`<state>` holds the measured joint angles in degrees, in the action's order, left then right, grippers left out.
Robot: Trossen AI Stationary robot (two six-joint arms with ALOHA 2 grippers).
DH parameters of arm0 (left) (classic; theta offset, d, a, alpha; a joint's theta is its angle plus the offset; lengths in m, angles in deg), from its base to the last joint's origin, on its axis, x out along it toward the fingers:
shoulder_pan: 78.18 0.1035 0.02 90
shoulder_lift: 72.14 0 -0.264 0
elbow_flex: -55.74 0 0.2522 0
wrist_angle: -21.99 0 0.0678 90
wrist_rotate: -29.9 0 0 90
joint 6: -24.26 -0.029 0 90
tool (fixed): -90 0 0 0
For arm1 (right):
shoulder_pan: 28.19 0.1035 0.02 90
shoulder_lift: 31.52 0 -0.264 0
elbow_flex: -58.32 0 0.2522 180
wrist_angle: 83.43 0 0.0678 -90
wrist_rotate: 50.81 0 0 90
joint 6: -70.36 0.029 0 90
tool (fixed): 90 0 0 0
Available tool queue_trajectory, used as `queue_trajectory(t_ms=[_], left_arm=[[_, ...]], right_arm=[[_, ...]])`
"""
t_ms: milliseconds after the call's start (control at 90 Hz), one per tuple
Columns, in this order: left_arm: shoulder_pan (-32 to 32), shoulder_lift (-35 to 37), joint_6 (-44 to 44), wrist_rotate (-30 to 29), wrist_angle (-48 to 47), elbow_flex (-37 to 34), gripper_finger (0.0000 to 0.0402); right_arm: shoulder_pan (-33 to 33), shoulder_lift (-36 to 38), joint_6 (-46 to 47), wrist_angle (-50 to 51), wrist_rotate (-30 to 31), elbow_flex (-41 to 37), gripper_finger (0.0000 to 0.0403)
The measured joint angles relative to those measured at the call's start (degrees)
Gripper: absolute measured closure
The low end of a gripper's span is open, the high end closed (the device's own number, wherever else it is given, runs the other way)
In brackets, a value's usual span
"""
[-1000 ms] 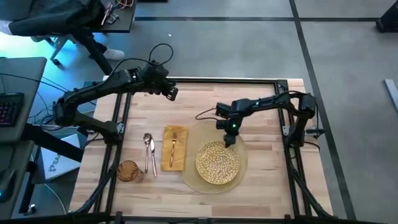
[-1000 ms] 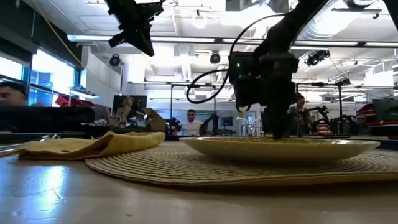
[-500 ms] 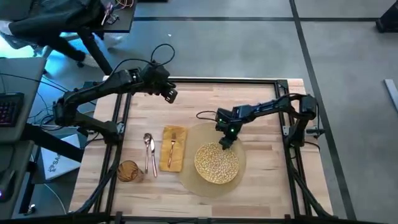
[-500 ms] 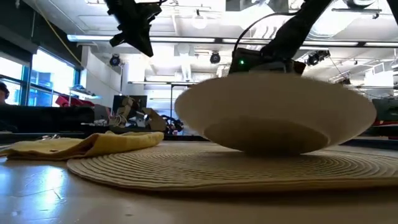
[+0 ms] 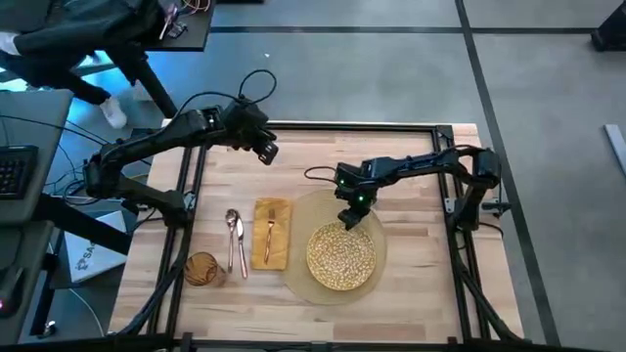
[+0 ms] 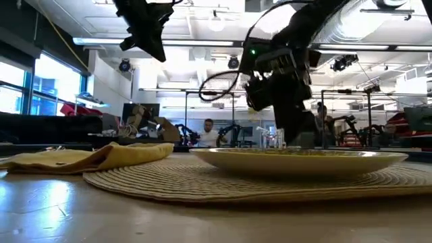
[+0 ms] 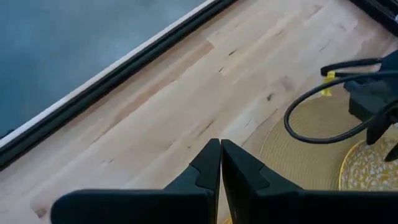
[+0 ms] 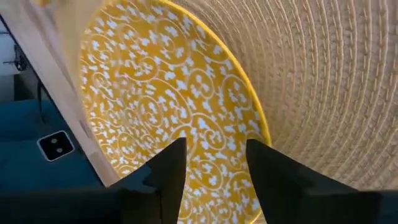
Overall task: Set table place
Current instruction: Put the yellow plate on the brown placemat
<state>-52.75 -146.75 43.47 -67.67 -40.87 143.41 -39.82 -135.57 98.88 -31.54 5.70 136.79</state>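
A gold patterned plate (image 5: 341,256) lies flat on the round straw mat (image 5: 303,279) at the table's near middle. My right gripper (image 5: 349,220) stands open over the plate's far rim (image 8: 249,106), fingers pointing down at it. Left of the mat lies a yellow napkin (image 5: 279,252) with a fork (image 5: 270,231) on it, then a spoon and knife (image 5: 235,240), then an amber tumbler (image 5: 202,268). My left gripper (image 5: 269,152) hangs shut with nothing in it, high above the table's far left. My right gripper is open, with both fingers (image 8: 165,174) over the plate just inside its far rim. I cannot tell whether a fingertip touches the plate. The plate rests on the mat.
A black rail frame (image 5: 352,125) edges the table. My right arm's cable (image 5: 318,178) loops over the wood behind the mat. Bare wood (image 5: 421,244) shows to the right of the mat. A dark desk with a keyboard (image 5: 12,174) stands left of the table, and people (image 6: 208,131) sit in the room behind.
A second and a half ago the plate was raised off the mat, its underside showing in the low view; now it lies flat on the mat again. My right gripper has shifted a little toward the table's left edge over the plate's far rim.
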Motion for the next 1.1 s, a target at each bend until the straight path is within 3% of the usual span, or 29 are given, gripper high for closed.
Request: queue_trajectory(t_ms=[244, 411, 511, 700, 889, 1100], left_arm=[[-0.02, 0.0, -1.38, 0.6, -0.34, -0.02, 0.0402], [-0.02, 0.0, -1.44, 0.61, -0.39, -0.02, 0.0402], [-0.02, 0.0, -1.42, 0.57, -0.38, -0.02, 0.0402], [0.02, 0.0, -0.68, -0.36, -0.37, -0.02, 0.0402], [0.0, 0.0, 0.16, -0.48, -0.37, -0.02, 0.0402], [0.0, 0.0, 0.69, -0.49, -0.37, -0.02, 0.0402]], right_arm=[[-1.23, -0.68, -1.51, 0.85, 3.07, -3.15, 0.0225], [-0.82, -0.74, -1.44, -5.58, -3.64, -7.39, 0.0237], [0.1, -0.74, -1.36, -8.09, -4.51, -8.82, 0.0249], [1.31, -0.74, -1.43, -11.63, -4.29, -9.45, 0.0291], [1.3, -0.74, -1.34, -12.92, -5.16, -9.38, 0.0387], [-0.5, -0.29, 3.26, -19.18, -13.74, -9.32, 0.0401]])
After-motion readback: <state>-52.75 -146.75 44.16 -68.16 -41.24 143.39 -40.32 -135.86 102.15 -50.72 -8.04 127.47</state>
